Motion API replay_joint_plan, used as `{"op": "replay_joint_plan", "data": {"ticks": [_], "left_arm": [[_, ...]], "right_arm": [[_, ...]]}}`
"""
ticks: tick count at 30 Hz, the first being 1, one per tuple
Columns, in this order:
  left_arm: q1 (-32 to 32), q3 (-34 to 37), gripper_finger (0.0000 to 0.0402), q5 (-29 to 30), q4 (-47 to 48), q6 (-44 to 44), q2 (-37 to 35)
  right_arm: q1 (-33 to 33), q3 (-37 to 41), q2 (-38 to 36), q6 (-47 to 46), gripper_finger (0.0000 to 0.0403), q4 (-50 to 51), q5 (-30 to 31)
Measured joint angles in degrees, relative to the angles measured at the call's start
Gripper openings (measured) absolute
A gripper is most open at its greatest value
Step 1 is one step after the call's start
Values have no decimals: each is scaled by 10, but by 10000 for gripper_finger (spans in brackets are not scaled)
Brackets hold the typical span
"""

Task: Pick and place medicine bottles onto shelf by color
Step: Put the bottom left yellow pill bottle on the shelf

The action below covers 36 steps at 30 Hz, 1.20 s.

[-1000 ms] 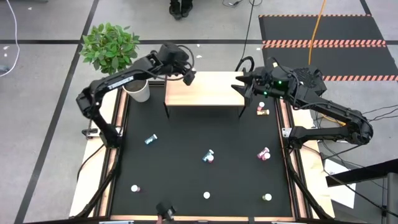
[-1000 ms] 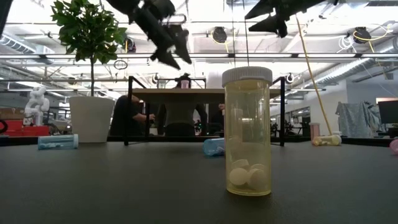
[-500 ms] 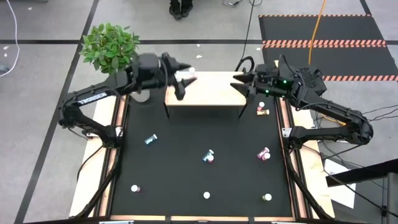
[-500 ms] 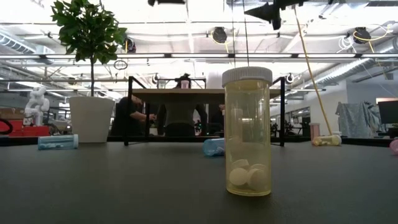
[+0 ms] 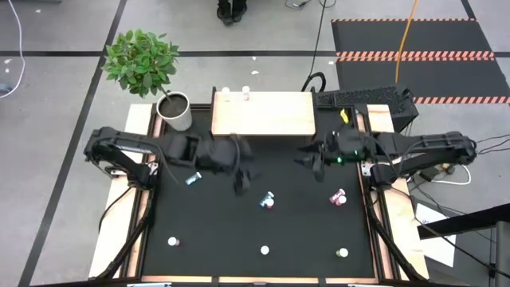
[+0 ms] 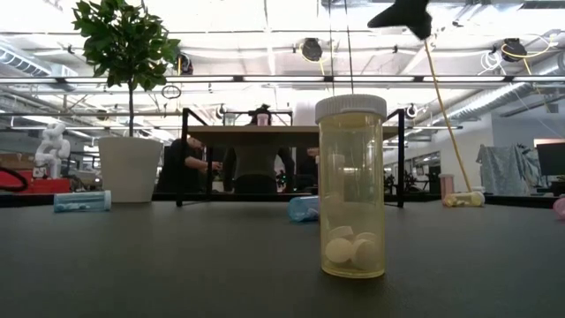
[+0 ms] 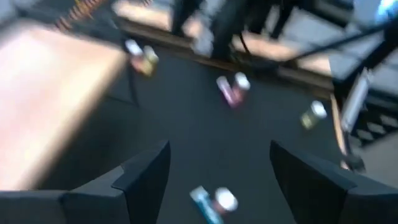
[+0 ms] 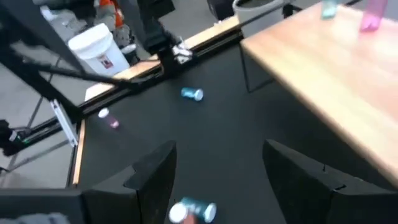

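Now that both arms have swung off the shelf (image 5: pixel 263 114), the left pincer (image 5: pixel 241 177) and right pincer (image 5: pixel 309 159), wide and empty, are nearing the teal-and-pink bottles (image 5: pixel 268 200).

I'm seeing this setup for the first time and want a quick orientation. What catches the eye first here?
In the low view, a yellow medicine bottle stands upright close to the camera, white pills at its bottom. From above, the wooden shelf sits at the table's far edge with two small bottles on its back left corner, other bottles scattered over the black table. The left gripper and right gripper, both open, hang over the table in front of the shelf.
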<state>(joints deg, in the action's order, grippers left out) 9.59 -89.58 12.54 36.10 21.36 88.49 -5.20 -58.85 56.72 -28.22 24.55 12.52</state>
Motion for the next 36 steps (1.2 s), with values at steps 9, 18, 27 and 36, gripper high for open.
{"op": "replay_joint_plan", "data": {"ticks": [9,18,27,36], "left_arm": [[114,0,273,-45,-50,15,89],[165,0,273,-82,-96,-76,174],[208,8,273,-78,-130,-84,173],[217,140,273,-33,-363,-76,173]], "right_arm": [[-177,0,54,-100,196,18,102],[-296,0,156,-274,147,-26,187],[-374,-70,285,-437,103,19,152],[-414,-77,311,-558,101,90,161]]}}
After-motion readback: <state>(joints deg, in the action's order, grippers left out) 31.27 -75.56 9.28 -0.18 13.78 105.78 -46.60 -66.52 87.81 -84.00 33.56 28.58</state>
